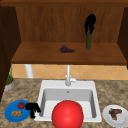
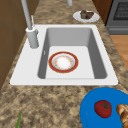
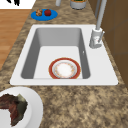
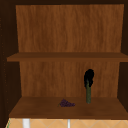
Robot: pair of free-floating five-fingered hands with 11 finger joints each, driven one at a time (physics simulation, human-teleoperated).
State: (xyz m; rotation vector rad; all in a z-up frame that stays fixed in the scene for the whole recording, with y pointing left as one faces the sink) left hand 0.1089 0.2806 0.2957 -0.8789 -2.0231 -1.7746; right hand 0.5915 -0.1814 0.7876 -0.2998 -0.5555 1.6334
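Lighting even and diffuse throughout, source not discernible; no hard cast shadows. White sink point(image 1: 42, 93): basin walls shaded grey, rim bright, no glare. Red ball point(image 1: 67, 115) in front of the sink: flat colour, faint soft highlight. Wooden shelf point(image 4: 37, 108) above the sink: dim, cabinet sides near black. All renders soft and blurred, edges fuzzy, textures smeared; no edge distortion.

A plate point(image 2: 63, 62) lies in the sink point(image 2: 25, 72); on the shelf point(image 4: 37, 108), grapes point(image 4: 66, 103) sit left of what may be a bottle point(image 4: 88, 94).
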